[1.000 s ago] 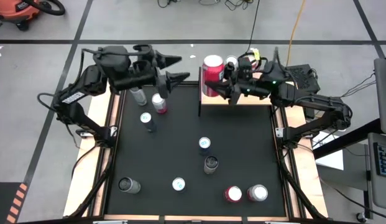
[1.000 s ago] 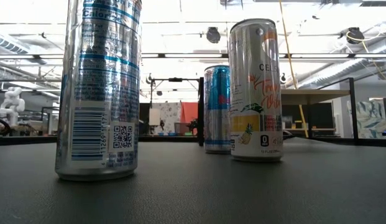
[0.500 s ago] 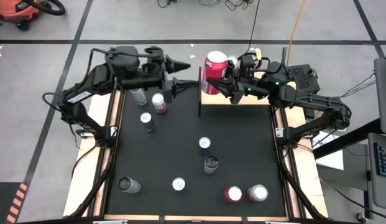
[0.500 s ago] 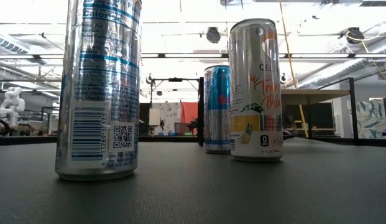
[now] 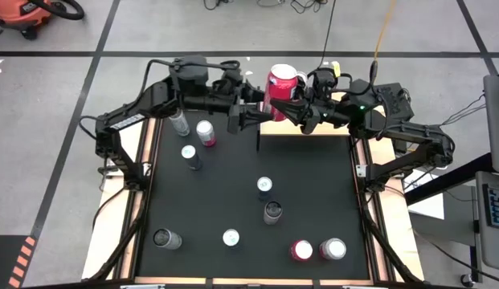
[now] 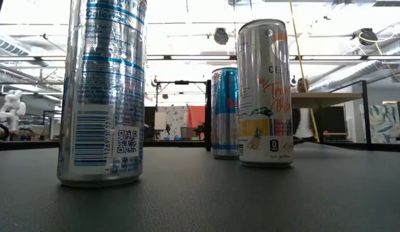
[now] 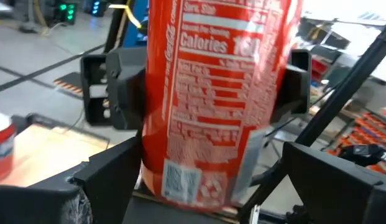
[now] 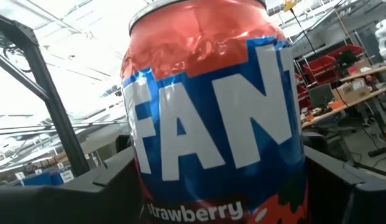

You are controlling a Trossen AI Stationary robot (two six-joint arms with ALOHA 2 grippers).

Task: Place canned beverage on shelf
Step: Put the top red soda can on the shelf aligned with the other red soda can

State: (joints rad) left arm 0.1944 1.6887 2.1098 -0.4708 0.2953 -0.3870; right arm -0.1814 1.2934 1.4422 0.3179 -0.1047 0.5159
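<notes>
Both arms reach toward 12 o'clock, meeting there: left gripper (image 5: 251, 112) spread wide, right gripper (image 5: 286, 109) clamped.

Right gripper (image 5: 292, 107): I had it clamped on the red can (image 5: 281, 83) above the shelf (image 5: 339, 127).
Left gripper (image 5: 251, 111): I held it open, just beside that can.
Black mat (image 5: 313, 185): loose cans stood scattered.

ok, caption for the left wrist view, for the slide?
Red Fanta can held upright in the right gripper, framed between the left gripper's open jaws, above the shelf.
</notes>
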